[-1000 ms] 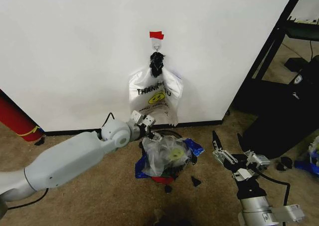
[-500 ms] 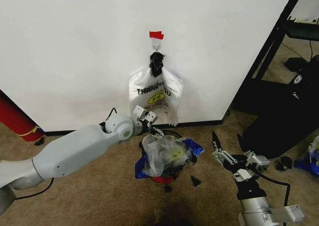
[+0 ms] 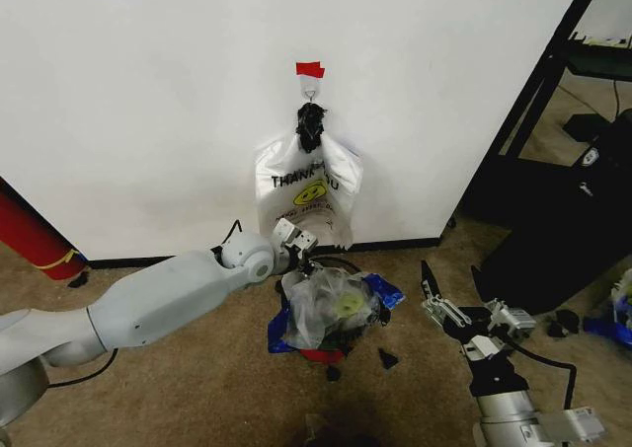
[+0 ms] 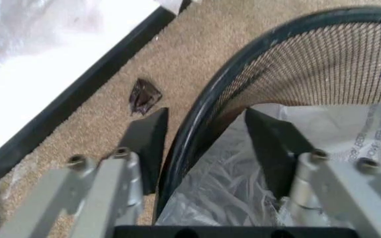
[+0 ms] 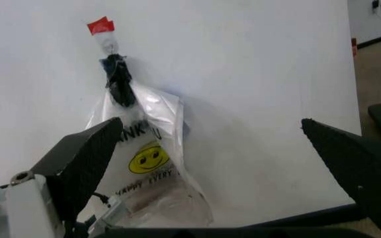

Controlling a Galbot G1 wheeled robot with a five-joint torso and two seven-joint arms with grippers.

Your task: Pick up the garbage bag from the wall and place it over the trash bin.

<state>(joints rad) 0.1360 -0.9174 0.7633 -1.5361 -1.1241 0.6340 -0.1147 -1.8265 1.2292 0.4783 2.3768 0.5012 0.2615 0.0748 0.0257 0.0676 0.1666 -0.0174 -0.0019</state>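
Observation:
The garbage bag (image 3: 331,307), crinkly translucent plastic with a yellow smiley and blue patches, lies bunched over the trash bin (image 3: 318,354), a black mesh basket with a red base, on the carpet below the wall (image 3: 148,102). My left gripper (image 3: 299,250) is closing at the bin's back rim. In the left wrist view the left gripper (image 4: 206,119) straddles the rim of the trash bin (image 4: 323,64), one finger outside over the carpet and one inside above the garbage bag (image 4: 230,198). My right gripper (image 3: 449,274) hangs open to the bin's right, holding nothing.
A "THANK YOU" bag (image 3: 308,195) hangs from a hook under a black knot (image 3: 310,123) and red tape (image 3: 309,69). A red cylinder (image 3: 30,235) leans at the left. A black frame (image 3: 538,82) and a dark bulk (image 3: 563,240) stand at the right. Dark scraps (image 3: 387,358) lie on the carpet.
My left arm has reached a little farther right, bringing its gripper closer to the bin's rim. The right arm and both bags have not moved.

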